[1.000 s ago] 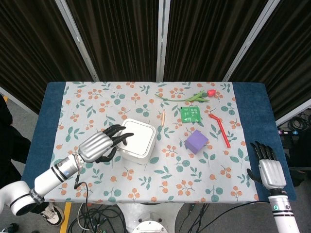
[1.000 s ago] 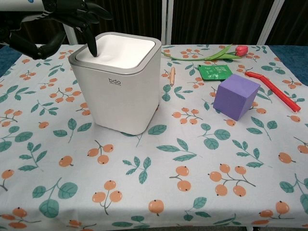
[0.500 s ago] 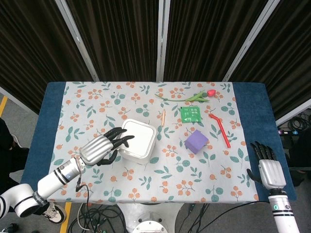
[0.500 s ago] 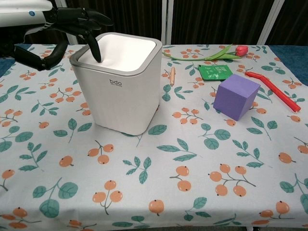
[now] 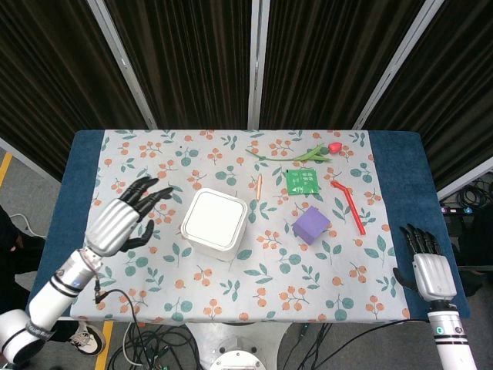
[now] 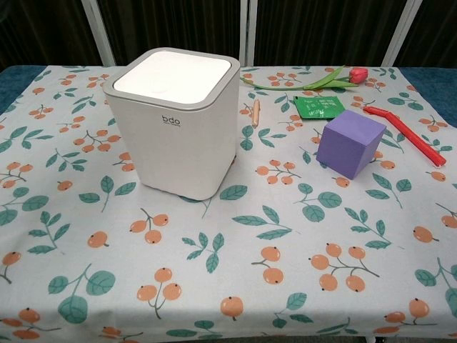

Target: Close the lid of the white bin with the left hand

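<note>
The white bin (image 5: pixel 214 223) (image 6: pixel 178 128) stands left of the table's middle, its flat lid (image 6: pixel 171 73) lying level inside the grey rim. My left hand (image 5: pixel 122 220) hovers to the left of the bin, apart from it, fingers spread and holding nothing; the chest view does not show it. My right hand (image 5: pixel 426 267) stays off the table's front right corner, fingers straight and empty.
A purple cube (image 5: pixel 312 224) (image 6: pixel 350 143) sits right of the bin. Behind it lie a green packet (image 5: pixel 303 182), a red straw-like stick (image 5: pixel 350 206), a tulip (image 5: pixel 308 153) and a thin wooden stick (image 5: pixel 259 187).
My left hand has lifted off the bin's lid and drawn back to the left, leaving the chest view. The bin has settled upright; the right hand has not moved.
</note>
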